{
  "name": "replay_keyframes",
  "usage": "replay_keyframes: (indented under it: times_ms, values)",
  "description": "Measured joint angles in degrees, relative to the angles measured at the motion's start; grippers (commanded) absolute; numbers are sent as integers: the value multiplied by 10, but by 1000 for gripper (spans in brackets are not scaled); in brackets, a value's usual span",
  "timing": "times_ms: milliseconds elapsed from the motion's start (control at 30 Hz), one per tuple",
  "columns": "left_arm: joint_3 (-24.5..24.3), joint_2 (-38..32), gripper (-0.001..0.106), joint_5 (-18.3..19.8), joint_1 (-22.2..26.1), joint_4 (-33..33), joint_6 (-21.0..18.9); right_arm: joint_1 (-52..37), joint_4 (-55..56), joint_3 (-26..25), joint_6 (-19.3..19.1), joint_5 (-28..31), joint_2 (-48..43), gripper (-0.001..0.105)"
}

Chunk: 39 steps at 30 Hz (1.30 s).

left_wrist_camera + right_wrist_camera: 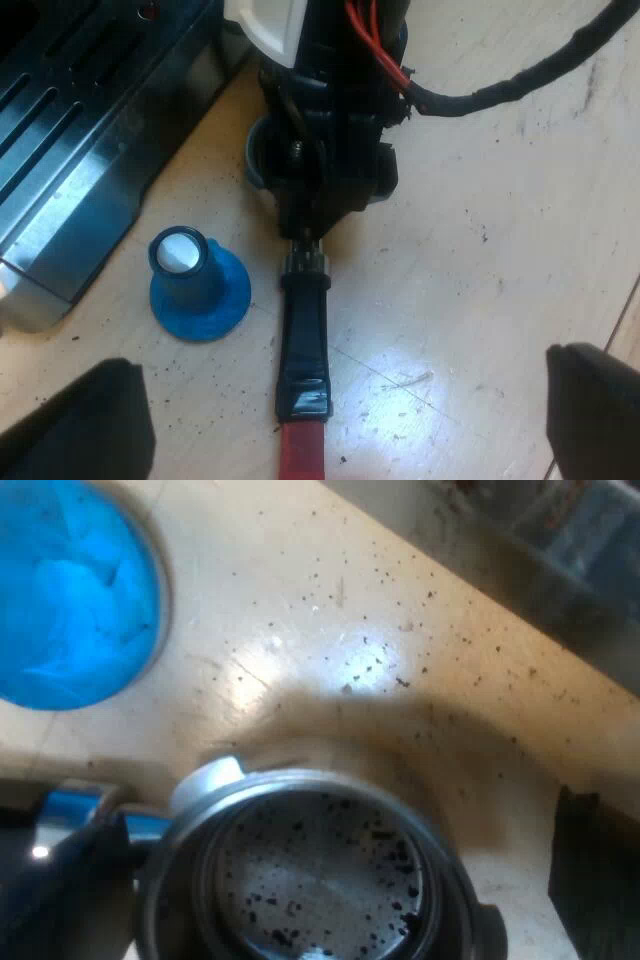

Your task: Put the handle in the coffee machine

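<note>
Standing cut off past its slotted metal base, the espresso machine (90, 140) borders the pale, speckled wooden table (500, 230). The holder (303, 340) lies loose there, its basket hidden under the right gripper (330, 840), whose parted fingers straddle it, one clear of the rim. Bare wood spreads beyond. The left gripper (345, 365) hangs spread wide over the red-ended handle. The blue tamper (198, 285) stands just beside.

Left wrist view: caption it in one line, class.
Right gripper at the metal holder with dark, red-ended handle on wooden table, blue cone-shaped tamper beside it.
</note>
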Motion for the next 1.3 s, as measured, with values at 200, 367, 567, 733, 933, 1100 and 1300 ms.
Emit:
replay_keyframes:
  times_ms: [200, 367, 567, 733, 933, 1100, 1300]
  values:
    - [0, 0, 82, 0, 0, 0, 0, 0, 6, 0, -3, -13, 4, 85]
    - [0, 0, 82, 0, 0, 0, 0, 0, 5, 0, -7, -13, 4, 76]
    - [0, 0, 82, 0, 0, 0, 0, 0, 5, 0, -12, -16, 4, 30]
    - [0, 0, 82, 0, 0, 0, 15, 0, 7, 0, -12, -17, 4, 0]
    - [0, 0, 82, 0, 0, 1, 51, 0, 33, 2, 19, -10, -18, 0]
    - [0, 16, 82, 6, 0, 1, 78, 0, 65, 2, 58, -8, -72, 0]
    - [0, 35, 64, 18, -27, -8, 88, 0, 102, 2, 92, 1, -122, 0]
